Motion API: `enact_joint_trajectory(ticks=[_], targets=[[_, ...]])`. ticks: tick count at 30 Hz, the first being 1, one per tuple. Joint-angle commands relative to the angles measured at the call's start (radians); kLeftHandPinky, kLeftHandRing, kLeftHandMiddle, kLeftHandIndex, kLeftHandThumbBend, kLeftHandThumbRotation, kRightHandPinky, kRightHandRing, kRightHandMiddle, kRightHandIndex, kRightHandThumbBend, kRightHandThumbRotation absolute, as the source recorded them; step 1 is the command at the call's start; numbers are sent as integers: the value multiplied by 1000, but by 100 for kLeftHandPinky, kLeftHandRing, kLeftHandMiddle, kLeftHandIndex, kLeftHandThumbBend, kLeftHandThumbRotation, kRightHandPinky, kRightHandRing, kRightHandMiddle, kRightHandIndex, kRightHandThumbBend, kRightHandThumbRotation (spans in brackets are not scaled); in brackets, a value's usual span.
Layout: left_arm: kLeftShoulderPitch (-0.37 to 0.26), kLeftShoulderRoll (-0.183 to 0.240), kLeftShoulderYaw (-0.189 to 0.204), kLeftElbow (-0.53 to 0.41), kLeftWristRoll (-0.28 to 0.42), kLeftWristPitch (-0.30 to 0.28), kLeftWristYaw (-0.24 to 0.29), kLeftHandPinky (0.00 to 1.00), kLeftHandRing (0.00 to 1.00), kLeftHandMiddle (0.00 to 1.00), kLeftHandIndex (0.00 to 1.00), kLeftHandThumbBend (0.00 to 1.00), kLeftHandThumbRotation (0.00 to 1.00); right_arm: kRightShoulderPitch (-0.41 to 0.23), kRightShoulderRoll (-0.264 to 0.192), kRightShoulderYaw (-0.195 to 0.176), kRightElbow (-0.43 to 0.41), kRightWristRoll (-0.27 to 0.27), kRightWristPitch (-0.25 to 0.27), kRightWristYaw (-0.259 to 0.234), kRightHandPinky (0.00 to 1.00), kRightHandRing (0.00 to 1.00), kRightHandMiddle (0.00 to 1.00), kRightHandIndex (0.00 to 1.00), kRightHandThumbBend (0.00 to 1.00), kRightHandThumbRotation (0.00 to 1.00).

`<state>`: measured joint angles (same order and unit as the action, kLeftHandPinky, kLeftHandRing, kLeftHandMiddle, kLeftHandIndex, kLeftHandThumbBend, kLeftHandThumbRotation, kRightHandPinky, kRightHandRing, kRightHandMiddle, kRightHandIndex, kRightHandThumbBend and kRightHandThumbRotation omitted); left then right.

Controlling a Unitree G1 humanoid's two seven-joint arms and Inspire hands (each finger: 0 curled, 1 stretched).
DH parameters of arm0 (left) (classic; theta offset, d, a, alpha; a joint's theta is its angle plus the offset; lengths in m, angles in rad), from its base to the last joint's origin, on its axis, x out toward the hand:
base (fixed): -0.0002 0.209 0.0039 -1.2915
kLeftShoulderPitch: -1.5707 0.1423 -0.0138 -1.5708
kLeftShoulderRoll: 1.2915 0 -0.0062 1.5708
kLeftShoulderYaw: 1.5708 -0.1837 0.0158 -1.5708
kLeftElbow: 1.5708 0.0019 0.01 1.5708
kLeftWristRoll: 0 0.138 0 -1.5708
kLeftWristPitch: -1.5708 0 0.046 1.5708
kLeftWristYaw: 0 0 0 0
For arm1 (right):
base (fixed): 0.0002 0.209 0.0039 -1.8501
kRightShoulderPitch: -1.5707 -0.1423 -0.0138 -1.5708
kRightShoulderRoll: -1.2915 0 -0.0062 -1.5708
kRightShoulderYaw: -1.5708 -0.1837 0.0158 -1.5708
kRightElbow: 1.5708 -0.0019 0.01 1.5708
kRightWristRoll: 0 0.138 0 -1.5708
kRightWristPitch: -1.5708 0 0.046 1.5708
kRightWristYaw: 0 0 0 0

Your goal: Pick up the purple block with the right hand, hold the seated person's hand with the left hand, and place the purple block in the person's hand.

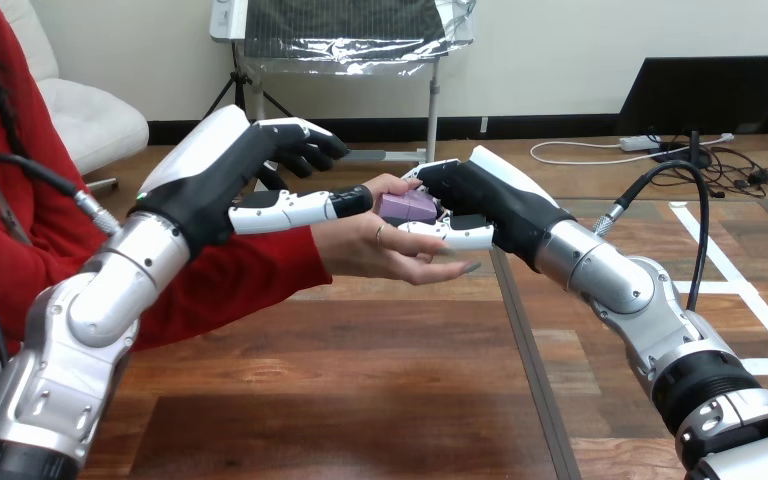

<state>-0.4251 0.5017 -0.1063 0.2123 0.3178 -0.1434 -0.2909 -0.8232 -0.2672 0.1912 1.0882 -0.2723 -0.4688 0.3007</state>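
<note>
Here right hand (490, 205) pinches purple block (407, 207) over person's hand (380, 250); left hand (230, 170) over it, half open, holding nothing.

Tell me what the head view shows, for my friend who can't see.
The robot's right hand pinches a purple block over the person's hand, held open above the table. The robot's left hand is over the person's wrist.

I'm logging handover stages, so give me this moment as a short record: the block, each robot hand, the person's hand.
person's hand: open, held out between the two robot hands
purple block: pinched by the right hand, right over the person's hand
right hand: shut on the purple block
left hand: on the person's hand at its wrist end; half open, holding nothing
stage: block not yet released
</note>
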Motion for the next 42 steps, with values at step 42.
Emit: enact_joint_trajectory(ticks=[42], targets=[[164,-10,168,-60,-267,-221,-45,73,76,75,74,100,100,-16,-70,-47,14,25,13,-19,54,61,63,66,28,65]])
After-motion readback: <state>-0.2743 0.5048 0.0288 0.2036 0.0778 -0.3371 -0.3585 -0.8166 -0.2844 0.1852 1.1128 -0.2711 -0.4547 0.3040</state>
